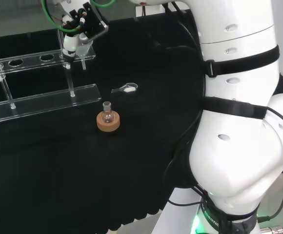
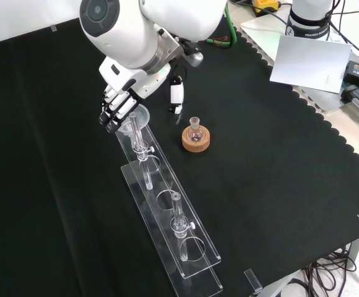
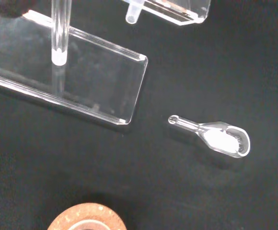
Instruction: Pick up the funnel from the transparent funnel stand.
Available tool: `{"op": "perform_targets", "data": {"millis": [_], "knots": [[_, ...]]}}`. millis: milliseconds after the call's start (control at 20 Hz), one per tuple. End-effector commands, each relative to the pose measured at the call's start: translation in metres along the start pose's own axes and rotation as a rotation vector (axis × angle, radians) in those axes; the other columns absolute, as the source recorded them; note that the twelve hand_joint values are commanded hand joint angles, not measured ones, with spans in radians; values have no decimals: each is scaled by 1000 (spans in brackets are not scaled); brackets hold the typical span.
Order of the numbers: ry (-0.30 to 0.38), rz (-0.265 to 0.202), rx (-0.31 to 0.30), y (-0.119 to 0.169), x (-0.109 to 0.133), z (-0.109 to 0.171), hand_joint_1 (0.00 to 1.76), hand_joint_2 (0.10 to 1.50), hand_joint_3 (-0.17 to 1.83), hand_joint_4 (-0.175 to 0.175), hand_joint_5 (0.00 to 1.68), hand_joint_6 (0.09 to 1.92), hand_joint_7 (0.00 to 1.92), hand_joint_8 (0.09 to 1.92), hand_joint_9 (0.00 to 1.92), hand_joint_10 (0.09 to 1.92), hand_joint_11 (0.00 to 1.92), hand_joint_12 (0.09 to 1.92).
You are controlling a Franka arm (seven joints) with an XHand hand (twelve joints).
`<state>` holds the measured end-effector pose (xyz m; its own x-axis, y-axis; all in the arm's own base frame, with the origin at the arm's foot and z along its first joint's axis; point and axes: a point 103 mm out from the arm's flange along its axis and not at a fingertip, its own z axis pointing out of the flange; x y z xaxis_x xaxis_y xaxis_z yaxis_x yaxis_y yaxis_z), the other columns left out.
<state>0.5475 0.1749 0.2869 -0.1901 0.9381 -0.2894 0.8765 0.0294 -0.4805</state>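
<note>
We see a black cloth covering the surface (image 2: 278, 185), its scalloped edge running along the right of the front view, with papers and cables lying beyond it toward two o'clock. One clear funnel stand (image 2: 167, 229) stretches across the cloth, two upright rods rising from its base plate. At about three o'clock from the stand's far end in the front view sits one small glass flask (image 2: 195, 126) on one cork ring (image 2: 195, 138). One small glass scoop (image 3: 220, 138) holding white powder lies alone on the cloth, near the stand's corner in the wrist view. The hand (image 2: 119, 105) is at the stand's far end, its fingers (image 2: 111, 116) open beside the clear funnel (image 2: 136, 121). In the head view the funnel (image 1: 83, 52) hangs at the stand's right end.
</note>
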Motion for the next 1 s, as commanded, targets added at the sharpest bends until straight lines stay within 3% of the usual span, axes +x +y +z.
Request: {"op": "perform_targets", "data": {"millis": [50,600,850,1000], "knots": [[-6,7,-1,11,-10,2,667,737,202,56,128,87,31,87,0,830,308,1515],[-1,7,9,26,-20,7,670,737,233,47,165,87,117,91,72,910,339,1497],[-13,13,19,30,-18,10,672,700,316,41,198,87,44,529,208,860,379,1476],[-13,17,3,32,-19,11,673,696,333,38,209,87,43,618,248,850,389,1471]]}}
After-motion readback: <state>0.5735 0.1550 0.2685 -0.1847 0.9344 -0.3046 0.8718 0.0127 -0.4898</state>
